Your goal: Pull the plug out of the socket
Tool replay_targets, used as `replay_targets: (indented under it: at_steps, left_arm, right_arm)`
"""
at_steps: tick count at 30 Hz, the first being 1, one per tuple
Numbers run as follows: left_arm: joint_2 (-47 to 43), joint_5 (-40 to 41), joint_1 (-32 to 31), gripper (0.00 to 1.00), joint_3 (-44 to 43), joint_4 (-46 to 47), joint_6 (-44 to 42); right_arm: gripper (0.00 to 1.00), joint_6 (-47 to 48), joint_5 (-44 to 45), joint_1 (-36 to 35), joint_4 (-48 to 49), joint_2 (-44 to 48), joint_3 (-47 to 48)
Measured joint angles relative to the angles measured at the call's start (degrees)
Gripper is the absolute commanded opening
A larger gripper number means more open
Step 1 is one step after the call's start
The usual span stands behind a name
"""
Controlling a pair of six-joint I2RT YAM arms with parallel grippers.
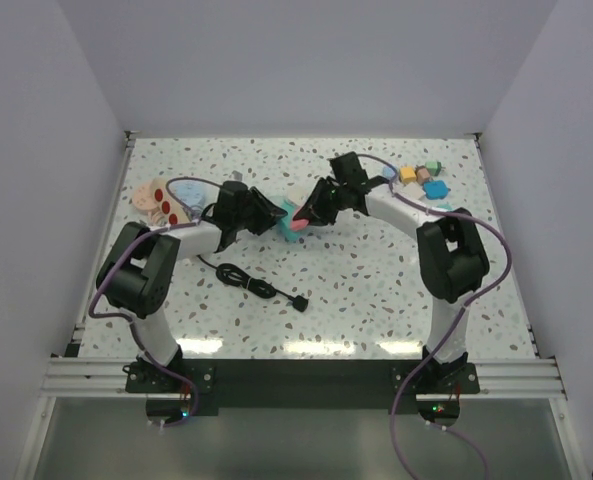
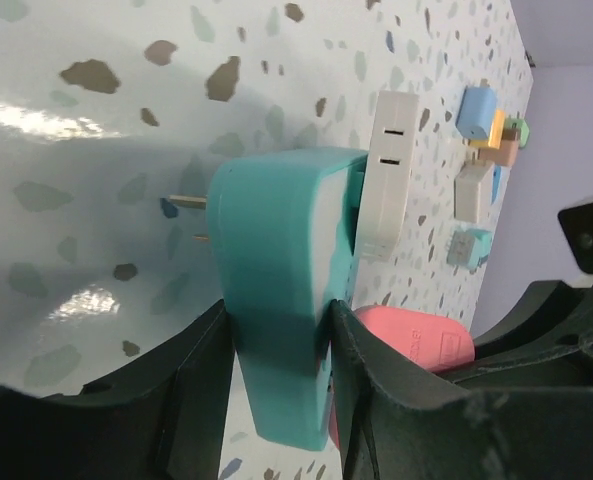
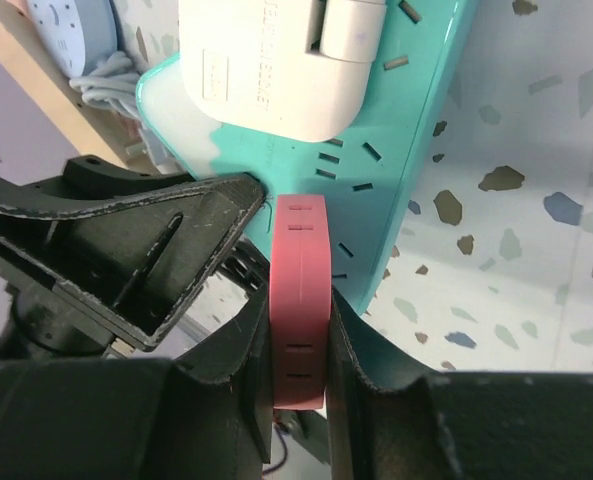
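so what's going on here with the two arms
The arms have met over the middle of the table. The left gripper is clamped on a teal socket, and the right gripper is clamped on a pink plug stuck in it. The pink plug looks seated against the socket, not yet pulled out. A white plug also sits in the socket.
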State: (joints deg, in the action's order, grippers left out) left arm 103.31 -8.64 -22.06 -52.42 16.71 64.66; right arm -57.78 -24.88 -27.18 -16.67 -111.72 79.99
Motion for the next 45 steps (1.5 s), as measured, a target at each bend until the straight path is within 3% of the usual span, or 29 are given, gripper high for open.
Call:
replay_targets:
  at_steps: [6, 14, 24, 28, 34, 39, 45]
  left_arm:
    - [-2.8, 1.6, -1.6, 0.00, -4.9, -4.0, -6.3]
    - [-3.6, 1.3, -3.0, 0.00, -5.2, -4.9, -9.2]
    - [-7.2, 2.1, -3.2, 0.00, -5.3, -8.1, -11.0]
    - [-8.4, 12.8, -0.7, 0.00, -5.3, -13.9, -15.5]
    - [-9.7, 18.1, 1.0, 0.00, -3.8, -16.3, -17.4]
    - [-11.8, 16.8, 0.9, 0.00, -2.7, -16.4, -18.0]
    - [-12.1, 8.3, 0.9, 0.00, -2.7, -13.1, -19.7]
  right_arm:
    - [0.00, 12.4, 1.4, 1.7, -15.6, 0.0, 11.5]
    - [0.00, 20.5, 1.3, 2.4, -23.4, 0.0, 14.7]
    - [0.00, 20.5, -3.8, 4.4, -22.2, 3.0, 12.4]
    - [0.00, 18.1, -4.3, 10.0, -22.4, 13.7, 6.0]
    - [0.00, 13.2, -4.6, 14.9, -16.9, 21.5, 2.4]
    - [0.00, 12.3, 1.0, 15.8, -16.4, 20.6, 0.5]
    - [0.00, 9.8, 16.4, 22.6, -11.5, 14.2, -0.6]
